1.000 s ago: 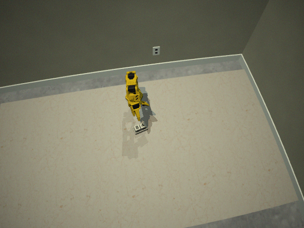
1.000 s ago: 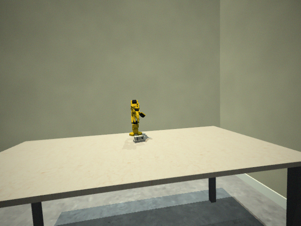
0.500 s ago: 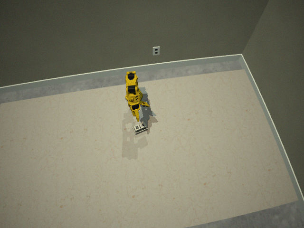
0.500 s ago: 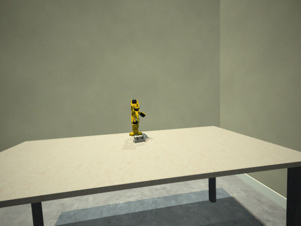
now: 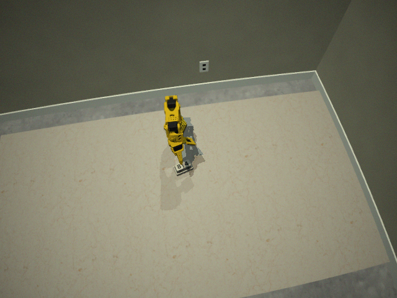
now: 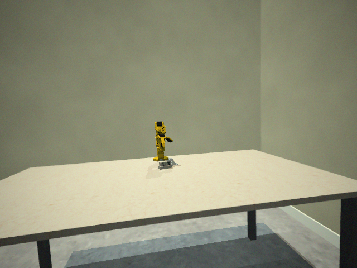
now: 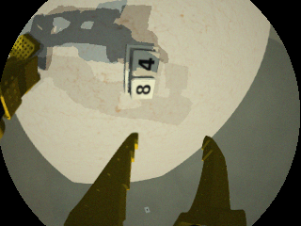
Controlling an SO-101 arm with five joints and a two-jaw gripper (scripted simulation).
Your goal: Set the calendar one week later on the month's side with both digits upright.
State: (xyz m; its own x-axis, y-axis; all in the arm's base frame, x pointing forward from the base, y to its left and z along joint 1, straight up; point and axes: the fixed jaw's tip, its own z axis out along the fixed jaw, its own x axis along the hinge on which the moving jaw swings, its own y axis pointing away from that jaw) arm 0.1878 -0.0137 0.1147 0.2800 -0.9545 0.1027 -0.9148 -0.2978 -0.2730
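Yellow gripper (image 5: 188, 152) (image 6: 166, 144) (image 7: 171, 137) open, nothing grasped; front faces of cubes (image 5: 183, 165) (image 6: 164, 163) (image 7: 144, 76) too small to read.

One cube (image 5: 179, 167) (image 7: 143, 88) reads "8", the other (image 5: 187, 164) (image 7: 146, 64) "4".

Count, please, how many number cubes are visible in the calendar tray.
2. One cube, with 8 on top, and beside it one cube with 4 on top, both in the tray. I see no sign of a hidden third.

White outlet (image 5: 203, 66) on grey-green wall (image 5: 128, 48) (image 6: 129, 72).
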